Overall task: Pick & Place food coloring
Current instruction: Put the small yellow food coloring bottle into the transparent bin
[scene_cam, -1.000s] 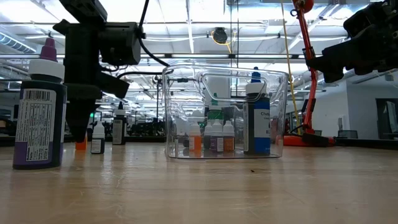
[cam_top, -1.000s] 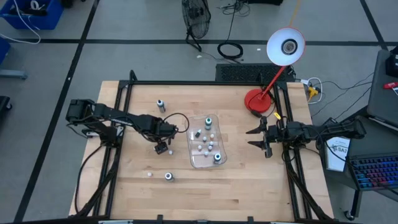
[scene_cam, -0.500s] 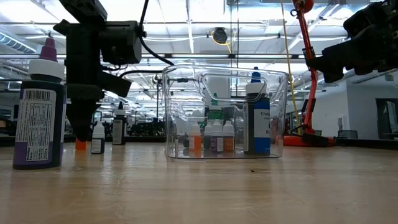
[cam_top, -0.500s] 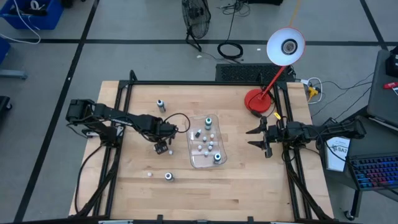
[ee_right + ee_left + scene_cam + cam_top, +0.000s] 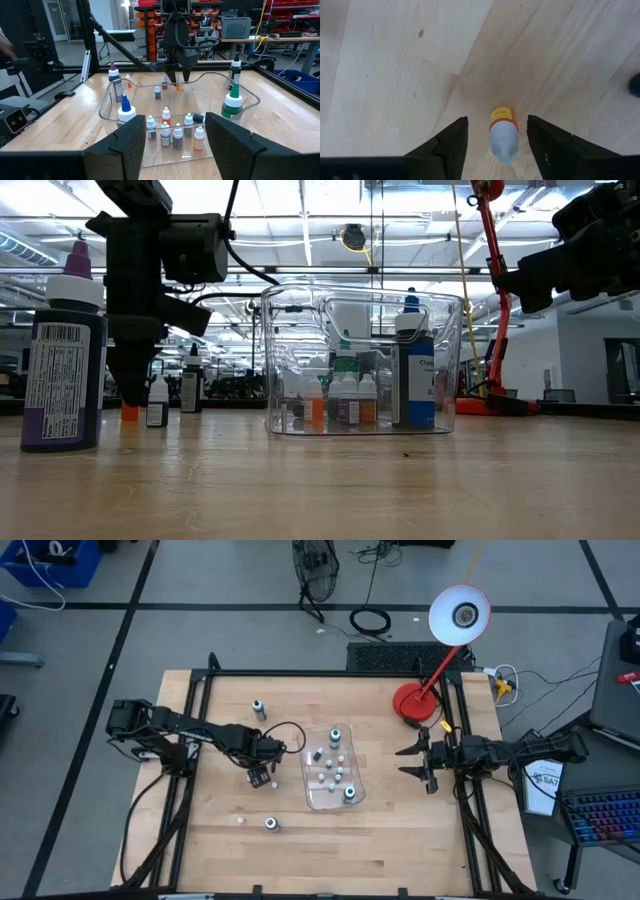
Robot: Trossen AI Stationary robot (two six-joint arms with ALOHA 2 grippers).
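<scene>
A tiny food coloring bottle with an orange body and white cap [image 5: 502, 131] stands upright on the wooden table [image 5: 400, 840], left of the clear tray [image 5: 352, 762]. My left gripper [image 5: 260, 778] points straight down over it, open, one finger on either side with a gap to each. In the low view the orange bottle [image 5: 130, 413] shows just below that gripper [image 5: 130, 385]. The tray holds several small bottles [image 5: 172, 132]. My right gripper [image 5: 412, 762] waits open and empty to the tray's right.
Loose bottles stand on the table: one far left [image 5: 259, 708], two near the front [image 5: 271, 824] [image 5: 241, 820]. In the low view a large dark purple-capped bottle [image 5: 62, 370] and two small ones [image 5: 157, 402] [image 5: 190, 387] stand near the left gripper. A red desk lamp [image 5: 415, 700] stands at the far right.
My left gripper has closed partway around the orange bottle, then kept still. The bottle has stayed in place.
</scene>
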